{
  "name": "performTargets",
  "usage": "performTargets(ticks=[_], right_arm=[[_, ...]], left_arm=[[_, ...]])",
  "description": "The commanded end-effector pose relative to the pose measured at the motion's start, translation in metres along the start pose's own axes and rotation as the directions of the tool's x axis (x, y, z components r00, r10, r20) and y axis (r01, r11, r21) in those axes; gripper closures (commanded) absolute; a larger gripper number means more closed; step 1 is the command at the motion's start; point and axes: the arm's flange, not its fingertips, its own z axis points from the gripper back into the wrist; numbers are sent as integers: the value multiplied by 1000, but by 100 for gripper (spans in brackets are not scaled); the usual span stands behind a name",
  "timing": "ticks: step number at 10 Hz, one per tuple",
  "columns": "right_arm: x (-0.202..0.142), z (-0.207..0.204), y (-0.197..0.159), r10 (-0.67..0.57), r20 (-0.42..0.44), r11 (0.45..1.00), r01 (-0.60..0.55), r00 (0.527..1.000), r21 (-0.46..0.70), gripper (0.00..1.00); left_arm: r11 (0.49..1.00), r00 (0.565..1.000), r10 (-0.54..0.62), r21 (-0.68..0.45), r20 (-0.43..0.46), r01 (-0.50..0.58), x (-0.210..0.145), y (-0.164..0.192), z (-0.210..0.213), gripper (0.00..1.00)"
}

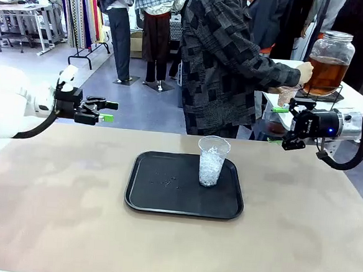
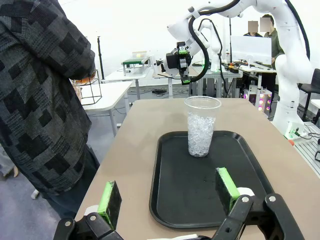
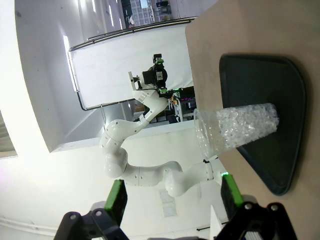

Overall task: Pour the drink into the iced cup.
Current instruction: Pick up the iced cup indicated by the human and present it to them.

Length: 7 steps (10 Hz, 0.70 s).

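The iced cup point(image 1: 212, 162), a clear plastic cup full of ice, stands upright on the right part of a black tray point(image 1: 164, 200). The drink point(image 1: 328, 65) is amber liquid in a big glass jar with a metal lid on a side table at the back right. A person's hand point(image 1: 305, 72) rests at the jar's front. My left gripper point(image 1: 108, 110) hovers open at the far left, well clear of the tray. My right gripper point(image 1: 277, 125) hovers open to the right of the cup. Each wrist view looks between open fingers at the cup point(image 2: 202, 126) point(image 3: 235, 129).
The person point(image 1: 227, 58) stands at the table's far edge, turned toward the side table point(image 1: 352, 98). A small cup point(image 1: 288, 93) sits below their hand. Bare tan tabletop point(image 1: 64, 215) surrounds the tray. The right arm's gripper point(image 2: 180, 59) appears beyond the cup in the left wrist view.
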Motion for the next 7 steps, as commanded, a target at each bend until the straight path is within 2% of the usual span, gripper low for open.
performTargets(ticks=[1,7], right_arm=[[0,0,1,6,2,1000,-6,1000,-1,0],[0,0,1,6,2,1000,-6,1000,-1,0]], left_arm=[[1000,1000,-2,1,0,2,1,0,0,0],[1000,1000,-2,1,0,2,1,0,0,0]])
